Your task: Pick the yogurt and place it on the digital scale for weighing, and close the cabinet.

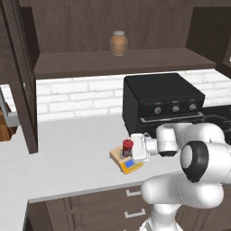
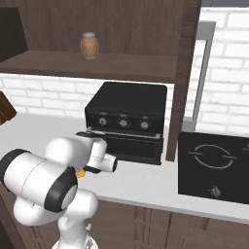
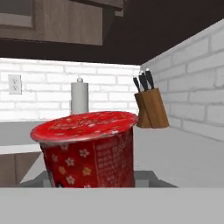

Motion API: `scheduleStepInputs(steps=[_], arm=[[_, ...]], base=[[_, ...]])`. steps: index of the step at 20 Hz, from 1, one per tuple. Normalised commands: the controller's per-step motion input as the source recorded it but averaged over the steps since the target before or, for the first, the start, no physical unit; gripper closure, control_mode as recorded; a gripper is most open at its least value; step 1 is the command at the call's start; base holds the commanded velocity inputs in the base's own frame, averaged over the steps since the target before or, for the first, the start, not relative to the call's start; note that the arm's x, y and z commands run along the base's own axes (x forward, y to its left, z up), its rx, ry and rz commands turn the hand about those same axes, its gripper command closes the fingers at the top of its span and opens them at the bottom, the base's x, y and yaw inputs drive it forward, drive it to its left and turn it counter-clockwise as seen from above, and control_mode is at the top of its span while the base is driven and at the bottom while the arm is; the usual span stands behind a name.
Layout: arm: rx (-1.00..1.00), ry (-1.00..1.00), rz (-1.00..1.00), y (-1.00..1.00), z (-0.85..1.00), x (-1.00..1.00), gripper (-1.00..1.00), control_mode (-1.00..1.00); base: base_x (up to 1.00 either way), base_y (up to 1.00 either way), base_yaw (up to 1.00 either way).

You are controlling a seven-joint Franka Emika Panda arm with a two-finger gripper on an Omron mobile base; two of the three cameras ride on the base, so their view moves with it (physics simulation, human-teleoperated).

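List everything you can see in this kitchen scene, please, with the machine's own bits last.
yogurt: one, dark red, on the scale, between the pincer's fingers
digital scale: one, yellow-orange, on the counter before the oven
jar: one, tan, on the cabinet shelf
cabinet: one, dark brown, doors open
oven: one, black, on the counter
cooktop: one, black, right of the oven
knife block: one, wooden, by the brick wall
paper towel roll: one, white
pincer: one, white, around the yogurt
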Motion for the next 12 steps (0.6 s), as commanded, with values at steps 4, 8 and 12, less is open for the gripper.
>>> scheduleStepInputs(steps=[4,8,12], arm=[[0.00,0.00,-0.01,0.06,0.00,0.12,-1.00,-1.00],[0.00,0.02,0.00,0.00,0.00,0.00,-1.00,-1.00],[0.00,0.06,0.00,-0.07,0.00,0.00,-1.00,-1.00]], base=[[0.00,0.00,0.00],[0.00,0.00,0.00],[0.00,0.00,0.00]])
